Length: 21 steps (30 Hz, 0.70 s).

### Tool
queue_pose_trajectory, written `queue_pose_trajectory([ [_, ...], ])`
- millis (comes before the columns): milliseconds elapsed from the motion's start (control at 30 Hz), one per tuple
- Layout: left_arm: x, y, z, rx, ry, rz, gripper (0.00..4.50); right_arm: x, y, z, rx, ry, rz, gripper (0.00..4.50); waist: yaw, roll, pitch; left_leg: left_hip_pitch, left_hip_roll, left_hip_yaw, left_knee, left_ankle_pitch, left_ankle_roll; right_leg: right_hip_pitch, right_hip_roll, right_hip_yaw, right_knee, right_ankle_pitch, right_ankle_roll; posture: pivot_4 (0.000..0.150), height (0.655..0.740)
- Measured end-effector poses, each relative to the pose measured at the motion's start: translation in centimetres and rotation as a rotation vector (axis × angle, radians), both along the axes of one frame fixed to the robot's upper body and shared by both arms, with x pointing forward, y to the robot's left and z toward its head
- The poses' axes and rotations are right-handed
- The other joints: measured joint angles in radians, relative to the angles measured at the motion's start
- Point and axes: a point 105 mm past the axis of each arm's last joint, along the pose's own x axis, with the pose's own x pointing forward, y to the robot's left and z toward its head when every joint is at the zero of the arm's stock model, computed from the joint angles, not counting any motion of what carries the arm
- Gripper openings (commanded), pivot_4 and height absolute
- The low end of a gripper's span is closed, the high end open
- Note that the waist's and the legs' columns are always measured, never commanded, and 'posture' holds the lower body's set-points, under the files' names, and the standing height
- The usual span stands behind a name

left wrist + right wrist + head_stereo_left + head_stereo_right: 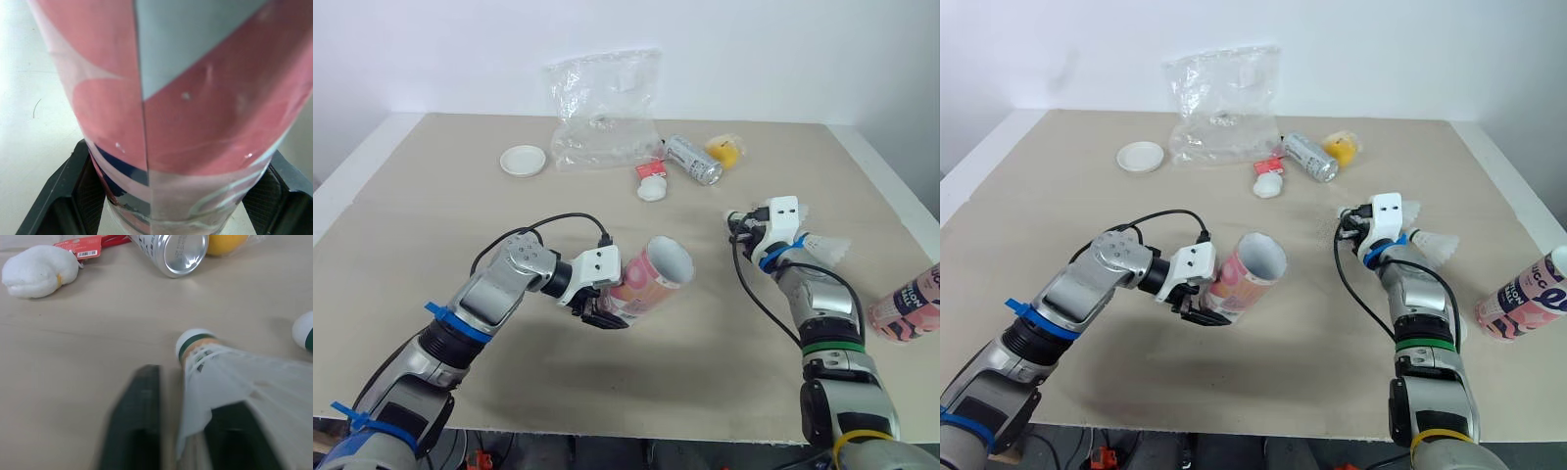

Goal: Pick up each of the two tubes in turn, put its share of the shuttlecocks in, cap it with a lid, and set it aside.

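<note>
nearest of all was the left gripper [607,315], low over the front of the table [431,225], its two black fingers pinching the pink tube [651,279] near its closed end. the tube hung tilted above the tabletop, its open mouth turned up and toward the robot's right. across from it the right gripper [742,227] sat low on the table, with white shuttlecocks [824,247] lying close by its wrist. the second tube [909,304], pink with dark lettering, lay on its side at the right edge of the table, well apart from the first. toward the back lay a white lid [524,160], with a crumpled clear plastic bag [604,113] beside it, then a silver can [693,159] on its side, a yellow item [726,150] just beside the can, and a small white plush [653,188] with a red tag. in the left wrist view the tube stood between the fingers [58,196], both pads pressed against its sides. in the right wrist view the fingers were nearly shut. one shuttlecock [220,367] lay with its skirt between them, up against one finger, with bare table between it and the other, its cork pointing toward the can. the cork of another showed off to the side.
</note>
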Motion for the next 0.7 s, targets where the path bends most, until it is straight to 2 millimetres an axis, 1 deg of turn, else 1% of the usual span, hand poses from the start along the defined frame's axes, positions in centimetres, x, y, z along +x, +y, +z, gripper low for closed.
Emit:
queue_pose_trajectory([
  [33, 0.1, 0.1, -0.1, 0.001, 0.005, 0.004, 3.41, -0.1, 0.0, 0.1, -0.002, -0.002, 0.013, 0.07, 0.000, 0.000, 0.000, 0.000, 0.000, 0.000, 0.000, 0.000, 0.000, 0.000, 0.000, 0.000, 0.000, 0.000, 0.000, 0.150, 0.7400],
  [167, 0.2, 0.1, -0.3, 0.001, 0.012, 0.008, 3.41, -0.5, 0.5, 1.6, -0.028, -0.058, 0.063, 0.07, 0.000, 0.000, 0.000, 0.000, 0.000, 0.000, 0.000, 0.000, 0.000, 0.000, 0.000, 0.000, 0.000, 0.000, 0.000, 0.150, 0.7400],
  [267, 0.3, 0.1, -0.4, -0.005, 0.015, 0.006, 3.41, -2.4, 1.2, 3.7, -0.129, -0.131, 0.174, 0.07, 0.001, 0.001, 0.001, -0.001, 0.000, 0.000, 0.000, 0.000, 0.000, -0.001, 0.000, 0.000, 0.000, 0.000, 0.001, 0.150, 0.7400],
  [300, 0.3, 0.1, -0.4, -0.005, 0.017, 0.007, 3.41, -2.7, 1.4, 4.2, -0.145, -0.147, 0.193, 0.07, 0.001, 0.001, 0.001, -0.001, 0.000, 0.000, 0.000, 0.000, 0.000, -0.001, 0.000, 0.000, 0.000, 0.000, 0.001, 0.150, 0.7400],
  [333, 0.3, 0.1, -0.4, -0.009, 0.023, 0.006, 3.41, -3.8, 2.1, 5.7, -0.214, -0.194, 0.271, 0.07, 0.001, 0.001, 0.001, -0.001, 0.000, 0.000, 0.000, 0.000, 0.000, -0.001, 0.000, 0.000, 0.000, -0.001, 0.001, 0.150, 0.7400],
  [367, 0.3, 0.1, -0.4, -0.012, 0.029, 0.007, 3.41, -4.3, 2.6, 6.6, -0.251, -0.225, 0.314, 0.07, 0.001, 0.001, 0.001, -0.001, 0.000, 0.000, 0.000, 0.000, 0.000, 0.000, 0.000, 0.000, 0.000, -0.001, 0.002, 0.150, 0.7400],
  [433, 0.4, 0.1, -0.5, -0.016, 0.044, 0.008, 3.41, -6.6, 4.0, 9.4, -0.379, -0.326, 0.457, 0.07, 0.001, 0.001, 0.000, 0.000, 0.000, 0.000, 0.000, 0.000, 0.000, 0.000, 0.000, 0.000, 0.000, -0.003, 0.006, 0.150, 0.7400],
  [467, 0.4, 0.1, -0.4, -0.017, 0.044, 0.007, 3.41, -6.8, 4.1, 9.5, -0.389, -0.330, 0.467, 0.07, 0.001, 0.001, 0.000, 0.000, 0.000, -0.001, 0.000, 0.000, 0.000, 0.001, 0.000, 0.000, 0.000, -0.003, 0.006, 0.150, 0.7400],
  [500, 0.5, 0.0, -0.5, -0.020, 0.051, 0.006, 3.41, -9.1, 5.2, 10.6, -0.502, -0.367, 0.622, 0.07, 0.004, 0.002, 0.001, 0.000, 0.000, -0.001, 0.001, 0.000, 0.000, 0.001, 0.000, -0.001, 0.000, -0.004, 0.006, 0.150, 0.7400],
  [533, 0.5, 0.2, -0.5, -0.018, 0.057, 0.010, 3.41, -10.7, 6.1, 11.4, -0.574, -0.394, 0.732, 0.07, 0.003, 0.002, 0.001, 0.000, 0.000, -0.001, 0.001, 0.000, 0.000, 0.001, 0.001, 0.000, 0.000, -0.004, 0.007, 0.150, 0.7400],
  [567, 0.6, 0.2, -0.5, -0.017, 0.058, 0.010, 3.41, -11.5, 6.7, 11.8, -0.607, -0.415, 0.783, 0.07, 0.003, 0.002, 0.001, 0.000, 0.000, -0.001, 0.001, 0.000, 0.000, 0.001, 0.000, 0.000, 0.000, -0.004, 0.007, 0.150, 0.7400],
  [600, 0.7, 0.2, -0.5, -0.016, 0.058, 0.011, 3.41, -13.0, 7.5, 12.3, -0.671, -0.440, 0.884, 0.07, 0.003, 0.002, 0.001, 0.001, 0.000, 0.000, 0.001, 0.000, 0.000, 0.002, 0.000, 0.000, 0.000, -0.004, 0.007, 0.150, 0.7400],
  [633, 0.7, 0.3, -0.6, -0.016, 0.058, 0.012, 3.41, -13.5, 7.7, 12.4, -0.687, -0.447, 0.913, 0.07, 0.003, 0.002, 0.001, 0.001, 0.000, -0.001, 0.001, 0.000, 0.000, 0.002, 0.000, 0.000, 0.000, -0.004, 0.006, 0.150, 0.7400],
  [700, 0.8, 0.3, -0.6, -0.015, 0.053, 0.009, 3.41, -15.1, 8.5, 12.5, -0.749, -0.457, 1.027, 0.07, 0.003, 0.002, 0.001, 0.001, 0.000, -0.001, 0.002, 0.000, 0.000, 0.002, 0.000, 0.000, 0.000, -0.003, 0.006, 0.150, 0.7400],
])
